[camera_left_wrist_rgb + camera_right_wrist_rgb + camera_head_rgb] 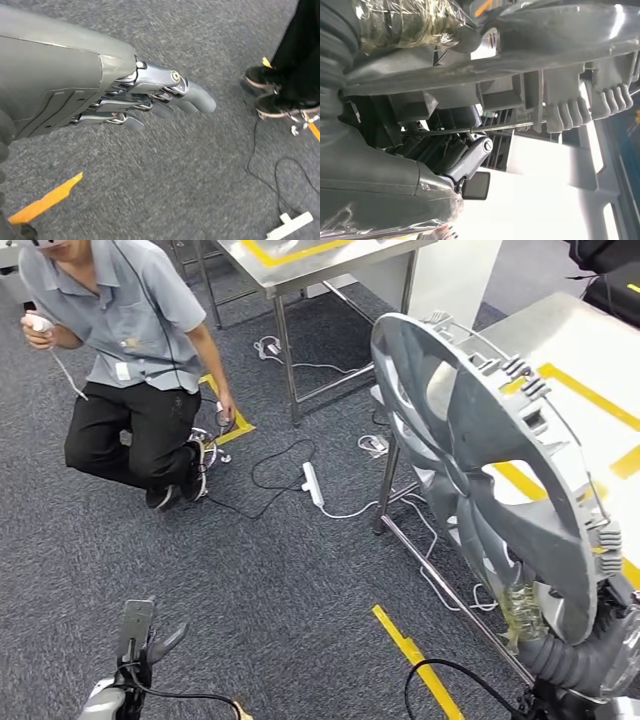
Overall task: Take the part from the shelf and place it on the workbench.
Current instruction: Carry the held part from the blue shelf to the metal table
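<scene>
The part is a large grey plastic wheel cover (490,460), held on edge at the right of the head view, over the near edge of the steel workbench (596,350) with yellow tape lines. My right hand (558,640) grips its lower rim, the tape-wrapped thumb pressed on the inner face. The right wrist view shows the cover's clipped rim (546,95) clamped between thumb (406,20) and fingers (471,155). My left hand (143,640) hangs low at the lower left; in the left wrist view its fingers (166,95) reach out straight over the carpet, holding nothing.
A person (128,350) crouches on the grey carpet at the upper left. Cables and a white power strip (312,483) lie on the floor between us. A second steel table (317,260) stands at the back. Yellow floor tape (415,660) runs near the workbench's legs.
</scene>
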Motion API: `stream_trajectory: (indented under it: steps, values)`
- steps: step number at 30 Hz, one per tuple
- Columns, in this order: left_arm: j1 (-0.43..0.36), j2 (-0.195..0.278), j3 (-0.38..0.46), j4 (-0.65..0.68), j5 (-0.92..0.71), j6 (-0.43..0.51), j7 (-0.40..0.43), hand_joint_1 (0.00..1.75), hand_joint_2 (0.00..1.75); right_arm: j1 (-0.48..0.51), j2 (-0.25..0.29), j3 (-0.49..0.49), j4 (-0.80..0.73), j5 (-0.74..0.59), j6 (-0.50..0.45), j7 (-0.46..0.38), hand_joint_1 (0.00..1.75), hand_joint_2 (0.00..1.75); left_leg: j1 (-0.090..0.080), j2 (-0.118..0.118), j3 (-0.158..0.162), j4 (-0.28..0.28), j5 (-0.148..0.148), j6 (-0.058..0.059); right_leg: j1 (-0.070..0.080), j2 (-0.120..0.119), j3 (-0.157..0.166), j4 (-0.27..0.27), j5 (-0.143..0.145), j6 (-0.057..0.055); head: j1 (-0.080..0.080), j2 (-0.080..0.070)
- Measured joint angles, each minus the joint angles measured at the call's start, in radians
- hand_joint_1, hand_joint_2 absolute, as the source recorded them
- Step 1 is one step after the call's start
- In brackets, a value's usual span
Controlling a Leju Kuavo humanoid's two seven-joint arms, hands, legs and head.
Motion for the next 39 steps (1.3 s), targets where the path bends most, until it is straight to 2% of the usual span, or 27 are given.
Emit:
stream_trajectory:
  steps: [1, 3, 5, 6, 7, 8, 10, 12, 13, 14, 15, 17, 19, 20, 21, 22, 23, 25, 26, 28, 30, 32, 34, 36, 37, 38, 39]
  values:
    - [-0.001, 0.000, 0.000, 0.000, 0.000, 0.000, 0.000, 0.00, 1.75, 0.000, 0.000, 0.000, 0.000, 0.000, 0.000, 0.000, 1.75, 1.75, 0.003, -0.018, -0.007, 0.020, -0.016, -0.005, -0.002, 0.010, 0.001, -0.002, 0.002, -0.006, -0.002, 0.000]
    - [0.001, 0.000, 0.000, 0.000, 0.000, 0.000, 0.000, 0.00, 1.75, -0.002, 0.000, 0.000, 0.000, 0.000, 0.000, 0.000, 1.75, 1.75, 0.008, -0.065, -0.051, 0.121, -0.074, -0.011, -0.004, 0.032, 0.002, -0.004, 0.004, -0.016, -0.006, 0.000]
    - [0.006, 0.000, 0.000, 0.000, 0.000, 0.000, 0.000, 0.00, 1.75, -0.001, 0.000, 0.000, 0.000, 0.000, 0.000, 0.000, 1.75, 1.75, 0.009, -0.082, -0.113, 0.249, -0.125, -0.013, -0.003, 0.056, 0.002, -0.004, 0.004, -0.021, -0.006, 0.000]
    - [0.007, 0.000, 0.000, 0.000, 0.000, 0.000, 0.000, 0.00, 1.75, 0.000, 0.000, 0.000, 0.000, 0.000, 0.000, 0.000, 1.75, 1.75, 0.009, -0.084, -0.130, 0.278, -0.125, -0.012, -0.002, 0.069, 0.002, -0.003, 0.005, -0.021, -0.006, 0.000]
    - [0.007, 0.000, 0.000, 0.000, 0.000, 0.000, 0.000, 0.00, 1.75, 0.000, 0.000, 0.000, 0.000, 0.000, 0.000, 0.000, 1.75, 1.75, 0.009, -0.085, -0.130, 0.271, -0.106, -0.010, -0.001, 0.083, 0.003, -0.002, 0.005, -0.021, -0.006, 0.000]
    - [0.007, 0.000, 0.000, 0.000, 0.001, -0.001, 0.000, 0.00, 1.75, 0.001, 0.000, 0.000, 0.000, 0.000, 0.000, 0.000, 1.75, 1.75, 0.009, -0.090, -0.113, 0.231, -0.073, -0.006, -0.001, 0.096, 0.003, -0.002, 0.005, -0.021, -0.006, 0.000]
    - [0.006, 0.001, 0.000, 0.000, 0.003, -0.002, 0.000, 0.00, 1.75, 0.000, 0.000, 0.000, 0.000, 0.000, 0.000, 0.000, 1.75, 1.75, 0.011, -0.130, -0.057, 0.104, -0.004, 0.003, -0.001, 0.121, 0.003, 0.001, 0.006, -0.018, -0.006, 0.000]
    - [0.007, 0.003, -0.001, 0.001, 0.006, -0.002, -0.001, 0.00, 1.75, -0.001, 0.000, 0.000, 0.000, 0.000, 0.001, 0.001, 1.75, 1.75, 0.012, -0.171, -0.021, 0.022, 0.017, 0.009, -0.004, 0.144, -0.006, 0.004, 0.010, -0.009, -0.005, 0.000]
    - [0.007, 0.004, -0.001, 0.001, 0.006, -0.002, -0.001, 0.00, 1.75, 0.000, 0.000, 0.000, 0.000, 0.000, 0.001, 0.001, 1.75, 1.75, 0.012, -0.175, -0.017, 0.011, 0.013, 0.011, -0.006, 0.155, -0.012, 0.004, 0.013, -0.002, -0.006, 0.000]
    - [0.005, 0.004, -0.001, 0.001, 0.007, -0.002, -0.001, 0.00, 1.75, 0.001, 0.000, 0.000, 0.000, 0.000, 0.002, 0.002, 1.75, 1.75, 0.011, -0.166, -0.015, 0.004, 0.013, 0.013, -0.008, 0.165, -0.017, 0.002, 0.017, 0.005, -0.006, 0.000]
    - [0.003, 0.002, -0.001, 0.001, 0.007, -0.002, -0.001, 0.00, 1.75, 0.002, 0.000, 0.000, 0.000, 0.000, 0.003, 0.002, 1.75, 1.75, 0.012, -0.154, -0.015, -0.001, 0.017, 0.016, -0.009, 0.162, -0.022, 0.002, 0.017, 0.011, -0.006, 0.000]
    - [0.001, 0.001, -0.001, 0.001, 0.007, -0.002, -0.001, 0.00, 1.75, 0.001, -0.002, 0.000, 0.000, 0.000, 0.003, 0.002, 1.75, 1.75, 0.015, -0.130, -0.012, -0.013, 0.025, 0.024, -0.006, 0.114, -0.046, 0.039, -0.010, 0.019, -0.001, 0.000]
    - [0.005, 0.002, -0.001, 0.001, 0.007, -0.002, -0.001, 0.00, 1.75, -0.002, -0.003, 0.001, 0.001, 0.000, 0.003, 0.002, 1.75, 1.75, 0.013, -0.104, -0.011, -0.016, 0.025, 0.028, -0.005, 0.058, -0.099, 0.154, -0.072, 0.025, 0.003, 0.000]
    - [0.008, 0.002, -0.001, 0.001, 0.007, -0.002, -0.001, 0.00, 1.75, -0.002, -0.003, 0.001, 0.002, 0.000, 0.003, 0.002, 1.75, 1.75, 0.012, -0.090, -0.011, -0.015, 0.025, 0.029, -0.007, 0.047, -0.130, 0.222, -0.101, 0.028, 0.003, 0.000]
    - [0.010, 0.001, -0.001, 0.001, 0.007, -0.002, -0.001, 0.00, 1.75, 0.000, -0.003, 0.001, 0.003, 0.000, 0.002, 0.002, 1.75, 1.75, 0.012, -0.077, -0.010, -0.015, 0.024, 0.030, -0.008, 0.044, -0.150, 0.266, -0.114, 0.031, 0.003, 0.000]
    - [0.010, 0.001, -0.001, 0.001, 0.007, -0.002, -0.001, 0.00, 1.75, 0.001, -0.003, 0.001, 0.004, -0.001, 0.002, 0.002, 1.75, 1.75, 0.011, -0.064, -0.010, -0.015, 0.022, 0.029, -0.009, 0.042, -0.152, 0.274, -0.107, 0.034, 0.004, 0.000]
    - [0.009, 0.001, -0.001, 0.001, 0.007, -0.003, -0.001, 0.00, 1.75, 0.001, -0.003, 0.001, 0.005, 0.000, 0.002, 0.002, 1.75, 1.75, 0.011, -0.052, -0.008, -0.015, 0.021, 0.028, -0.010, 0.038, -0.133, 0.243, -0.083, 0.036, 0.004, 0.000]
    - [0.008, 0.000, -0.001, 0.001, 0.007, -0.005, -0.001, 0.00, 1.75, -0.001, -0.003, 0.002, 0.005, 0.001, 0.001, 0.001, 1.75, 1.75, 0.010, -0.032, -0.003, -0.014, 0.016, 0.022, -0.008, 0.004, -0.055, 0.103, -0.025, 0.035, 0.004, 0.000]
    - [0.008, -0.001, -0.001, 0.001, 0.007, -0.006, -0.001, 0.00, 1.75, -0.002, -0.003, 0.002, 0.005, 0.002, 0.001, -0.001, 1.75, 1.75, 0.007, -0.023, -0.001, -0.013, 0.013, 0.017, -0.005, -0.013, -0.020, 0.044, -0.008, 0.030, 0.004, 0.000]
    - [0.008, 0.000, -0.002, 0.001, 0.007, -0.010, -0.001, 0.00, 1.75, -0.005, -0.004, 0.002, 0.005, 0.008, 0.001, -0.006, 1.75, 1.75, 0.001, -0.007, 0.002, -0.011, 0.010, 0.009, 0.000, -0.026, 0.007, -0.004, -0.004, 0.019, 0.004, 0.000]
    - [0.006, 0.000, -0.004, 0.000, 0.007, -0.013, -0.001, 0.00, 1.75, -0.009, -0.004, 0.002, 0.006, 0.017, 0.001, -0.010, 1.75, 1.75, 0.002, 0.006, 0.006, -0.010, 0.005, 0.001, -0.001, -0.003, 0.006, -0.005, -0.001, 0.007, 0.004, 0.000]
    - [0.002, 0.001, -0.005, 0.000, 0.007, -0.015, -0.002, 0.00, 1.75, -0.015, -0.005, 0.002, 0.008, 0.023, 0.001, -0.013, 1.75, 1.75, 0.007, -0.022, -0.004, 0.022, -0.022, -0.009, -0.005, 0.017, 0.007, -0.007, 0.002, -0.003, 0.002, 0.000]
    - [0.003, 0.002, -0.007, 0.001, 0.008, -0.015, -0.002, 0.00, 1.75, -0.025, -0.005, 0.002, 0.010, 0.026, 0.004, -0.015, 1.75, 1.75, 0.010, -0.067, -0.053, 0.130, -0.082, -0.014, -0.007, 0.037, 0.007, -0.008, 0.004, -0.011, -0.002, 0.000]
    - [0.007, 0.003, -0.010, 0.001, 0.009, -0.016, -0.002, 0.00, 1.75, -0.033, -0.005, 0.003, 0.015, 0.027, 0.010, -0.015, 1.75, 1.75, 0.010, -0.081, -0.115, 0.252, -0.125, -0.014, -0.005, 0.062, 0.007, -0.006, 0.004, -0.013, -0.002, 0.000]
    - [0.008, 0.003, -0.012, 0.001, 0.010, -0.016, -0.002, 0.00, 1.75, -0.035, -0.005, 0.003, 0.017, 0.027, 0.013, -0.015, 1.75, 1.75, 0.010, -0.083, -0.130, 0.275, -0.120, -0.012, -0.004, 0.075, 0.007, -0.005, 0.004, -0.014, -0.002, 0.000]
    - [0.009, 0.004, -0.013, 0.001, 0.012, -0.016, -0.002, 0.00, 1.75, -0.036, -0.005, 0.003, 0.020, 0.027, 0.014, -0.015, 1.75, 1.75, 0.010, -0.085, -0.128, 0.260, -0.095, -0.009, -0.003, 0.089, 0.007, -0.004, 0.004, -0.014, -0.002, 0.000]
    - [0.008, 0.004, -0.015, 0.001, 0.013, -0.016, -0.002, 0.00, 1.75, -0.037, -0.005, 0.003, 0.023, 0.027, 0.015, -0.015, 1.75, 1.75, 0.009, -0.093, -0.109, 0.209, -0.056, -0.003, -0.002, 0.102, 0.008, -0.004, 0.004, -0.013, -0.002, 0.000]
